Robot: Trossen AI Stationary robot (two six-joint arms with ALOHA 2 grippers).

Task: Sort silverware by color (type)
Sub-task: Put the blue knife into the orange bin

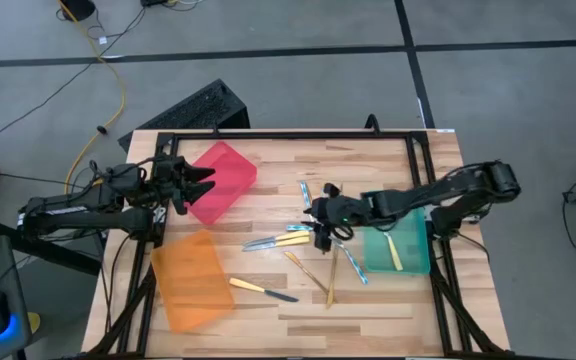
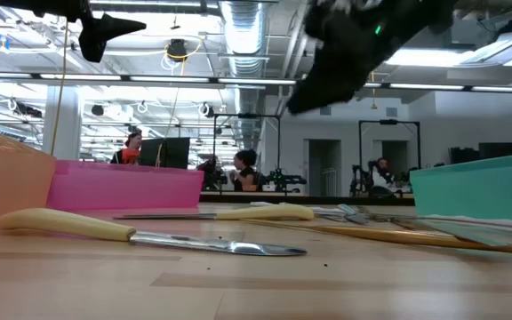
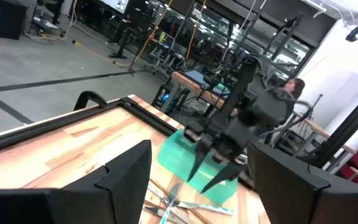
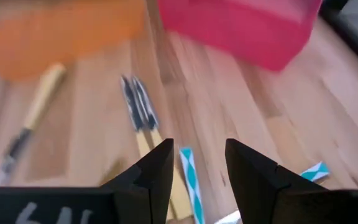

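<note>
The silverware lies loose in the middle of the table: gold pieces [image 1: 310, 272], shiny blue pieces [image 1: 354, 266] and yellow-handled ones [image 1: 292, 238]. One yellow-handled knife [image 1: 264, 290] lies apart, near the orange bin. Another yellow-handled piece [image 1: 395, 252] lies inside the green bin. My right gripper [image 1: 320, 236] hangs open over the pile, tilted down, with nothing between its fingers. In its wrist view my right gripper [image 4: 197, 167] stands above a blue piece [image 4: 190, 180] and two yellow-handled knives [image 4: 135, 102]. My left gripper [image 1: 204, 185] waits open, level, above the red bin's left end.
Three translucent bins stand on the table: red [image 1: 230, 170] at the far left, orange [image 1: 190, 278] at the near left, green [image 1: 413, 262] at the right beside my right arm. A black frame [image 1: 288, 133] runs along the table's far edge and sides. People sit in the room beyond.
</note>
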